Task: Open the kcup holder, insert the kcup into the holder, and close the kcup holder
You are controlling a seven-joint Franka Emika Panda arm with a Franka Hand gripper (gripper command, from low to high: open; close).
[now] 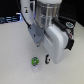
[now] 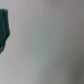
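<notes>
Glossy white plastic arm (image 1: 54, 37), ribbed metallic collar (image 1: 46, 14) — matt pale table (image 1: 15, 55), shiny green-topped kcup (image 1: 35, 61)

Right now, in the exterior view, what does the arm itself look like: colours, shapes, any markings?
The arm is mostly white, with rounded, bulky housings and a silvery-grey ribbed cylindrical section near the top. The gripper end is grey and angular. Black trim shows at the casing's edge. No markings are legible; the picture is too blurred.

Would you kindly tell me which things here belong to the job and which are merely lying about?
Job: tiny green-topped whitish kcup; black boxy kcup holder, partly behind the arm.
Lying about: dark blurred objects at the far edge.
</notes>
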